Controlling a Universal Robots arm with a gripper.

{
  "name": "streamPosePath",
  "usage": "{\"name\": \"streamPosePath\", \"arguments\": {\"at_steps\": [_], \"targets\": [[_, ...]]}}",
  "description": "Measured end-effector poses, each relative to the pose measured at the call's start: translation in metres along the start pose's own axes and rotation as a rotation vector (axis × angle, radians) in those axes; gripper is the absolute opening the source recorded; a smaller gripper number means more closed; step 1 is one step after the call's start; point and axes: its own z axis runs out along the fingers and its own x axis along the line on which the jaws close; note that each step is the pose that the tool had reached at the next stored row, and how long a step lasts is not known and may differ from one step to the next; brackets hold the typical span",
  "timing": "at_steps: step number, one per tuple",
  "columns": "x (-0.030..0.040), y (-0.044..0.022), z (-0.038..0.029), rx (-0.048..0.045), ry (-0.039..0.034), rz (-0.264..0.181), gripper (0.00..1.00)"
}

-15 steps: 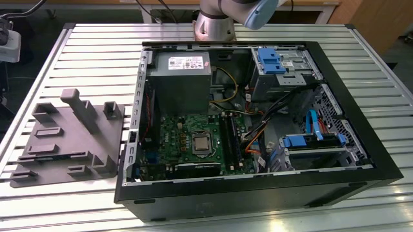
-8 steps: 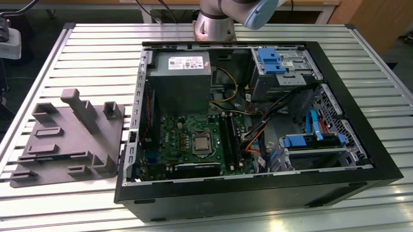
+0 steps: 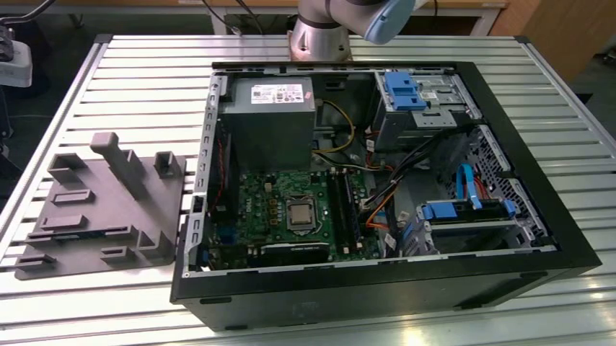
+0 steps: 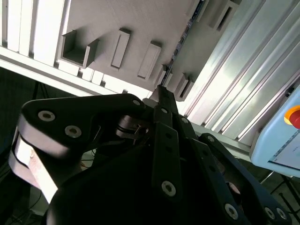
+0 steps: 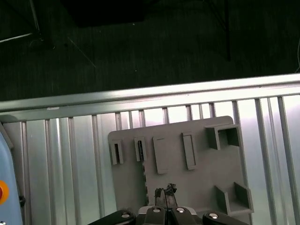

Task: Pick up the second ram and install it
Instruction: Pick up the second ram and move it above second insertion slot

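Note:
The second ram (image 5: pixel 142 164) stands on edge in the grey tray (image 5: pixel 197 187), a thin dark strip seen end-on; in the second wrist view the ram (image 4: pixel 180 44) runs as a dark line across the tray (image 4: pixel 140 23). My gripper (image 5: pixel 165 191) hangs high above the tray, a little to one side of the ram, its fingertips (image 4: pixel 161 91) drawn together with nothing between them. In the exterior view the tray (image 3: pixel 72 238) lies at the left of the open computer case (image 3: pixel 385 281), whose motherboard (image 3: pixel 279 194) carries long black slots (image 3: pixel 342 209).
The slatted metal table (image 3: pixel 144 65) carries the tray and case. The arm's base (image 3: pixel 322 36) stands behind the case. A pale blue box with a red button (image 4: pixel 293 115) sits beside the table. Cables and drive bays (image 3: pixel 462 209) fill the case's right half.

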Motion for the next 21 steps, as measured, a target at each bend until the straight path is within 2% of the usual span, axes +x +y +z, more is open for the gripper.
{"name": "streamPosePath", "arguments": {"at_steps": [21], "targets": [[0.0002, -0.0003, 0.0062, 0.0000, 0.0000, -0.001, 0.11]]}}
